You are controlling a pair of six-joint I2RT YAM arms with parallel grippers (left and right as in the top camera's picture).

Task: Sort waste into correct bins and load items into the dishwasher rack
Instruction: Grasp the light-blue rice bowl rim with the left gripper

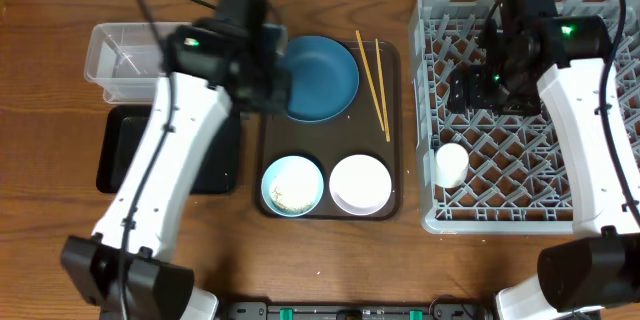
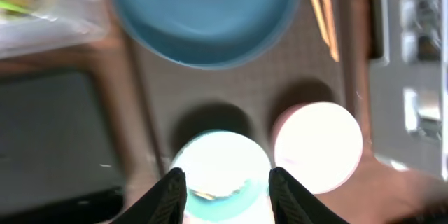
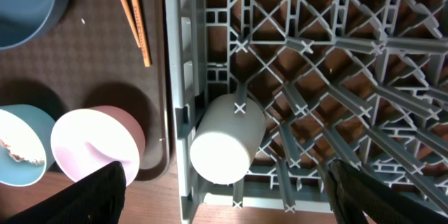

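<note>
On the brown serving tray (image 1: 390, 200) sit a dark blue plate (image 1: 322, 78), chopsticks (image 1: 375, 85), a light blue bowl (image 1: 293, 185) holding whitish food scraps (image 1: 290, 198), and a white-pinkish bowl (image 1: 360, 184). My left gripper (image 2: 227, 192) is open high above the light blue bowl (image 2: 220, 164), holding nothing. It hangs at the tray's left edge beside the plate in the overhead view (image 1: 262, 88). The white cup (image 3: 224, 140) stands upside down in the grey dishwasher rack (image 1: 600, 215). My right gripper (image 3: 231, 196) is wide open above it, apart from it.
The clear tub (image 1: 135, 55) stands at the far left with the black tray (image 1: 120, 150) in front of it. A blurred yellow-green scrap (image 2: 21, 3) shows inside the tub. The rack's upright pegs (image 3: 336, 77) fill the space under my right arm.
</note>
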